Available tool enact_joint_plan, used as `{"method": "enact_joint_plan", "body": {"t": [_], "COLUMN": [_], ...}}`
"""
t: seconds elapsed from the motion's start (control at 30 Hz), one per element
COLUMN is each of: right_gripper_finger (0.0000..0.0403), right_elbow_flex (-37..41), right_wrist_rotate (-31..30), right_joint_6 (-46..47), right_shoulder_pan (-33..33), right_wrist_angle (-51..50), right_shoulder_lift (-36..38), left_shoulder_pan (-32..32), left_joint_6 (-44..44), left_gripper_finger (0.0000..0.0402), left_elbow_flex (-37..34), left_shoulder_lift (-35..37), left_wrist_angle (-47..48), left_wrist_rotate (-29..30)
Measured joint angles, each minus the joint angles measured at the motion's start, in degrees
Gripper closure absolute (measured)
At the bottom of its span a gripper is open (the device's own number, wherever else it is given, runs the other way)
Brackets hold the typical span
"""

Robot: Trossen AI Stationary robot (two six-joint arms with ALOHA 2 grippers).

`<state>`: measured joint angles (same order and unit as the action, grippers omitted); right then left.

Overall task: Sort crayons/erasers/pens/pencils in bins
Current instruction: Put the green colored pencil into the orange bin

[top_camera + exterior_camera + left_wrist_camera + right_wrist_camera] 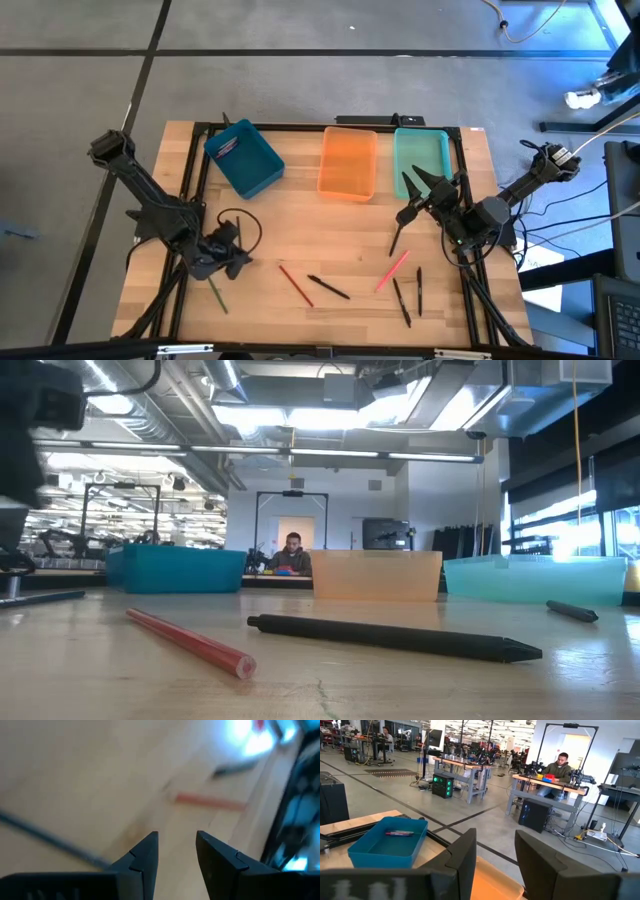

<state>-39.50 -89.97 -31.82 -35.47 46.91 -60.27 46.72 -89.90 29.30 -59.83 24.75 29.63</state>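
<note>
Three bins stand along the far side: a teal-blue bin [245, 157] with two sticks [397, 833] lying in it, an orange bin [348, 163] and a mint bin [421, 160]. Loose on the wood lie a red stick [295, 285], a black pen [328, 287], a pink stick [393, 270], four more black sticks [401, 302] [419, 290] [397, 240] and a green stick [217, 295]. My left gripper [177, 837] is open, slanting down over bare wood left of the red stick [210, 801]. My right gripper [495, 837] is open and level, raised near the mint bin.
A dark frame [330, 127] runs around the tabletop. A looped black cable [245, 225] lies beside my left gripper. Bare wood [330, 235] spreads between the bins and the loose sticks. A person [560, 767] sits at a bench far beyond the table.
</note>
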Motion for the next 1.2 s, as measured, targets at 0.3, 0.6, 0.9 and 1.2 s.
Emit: {"method": "enact_joint_plan", "body": {"t": [0.3, 0.6, 0.9, 1.2], "right_gripper_finger": [0.0264, 0.0287, 0.0336, 0.0338], "right_elbow_flex": [0.0, 1.0, 1.0, 1.0], "right_wrist_rotate": [1.3, 55.3, 85.6, 92.5], "right_joint_6": [-1.2, 14.1, 24.1, 27.1], "right_shoulder_pan": [0.0, 1.4, 9.3, 13.0], "right_wrist_angle": [-0.3, -15.8, -19.3, -19.3], "right_shoulder_lift": [0.0, 4.0, 4.9, 4.3], "left_shoulder_pan": [0.0, 0.0, 0.7, 0.0], "left_joint_6": [-0.9, 3.0, 3.5, 3.8], "left_gripper_finger": [0.0278, 0.0278, 0.0278, 0.0278], "left_elbow_flex": [0.0, 0.0, 0.0, 0.0], "left_shoulder_lift": [-0.2, -0.2, -0.2, -0.2], "left_wrist_angle": [4.0, 3.9, 4.3, 4.9], "left_wrist_rotate": [-6.8, -5.2, -5.2, -4.7]}}
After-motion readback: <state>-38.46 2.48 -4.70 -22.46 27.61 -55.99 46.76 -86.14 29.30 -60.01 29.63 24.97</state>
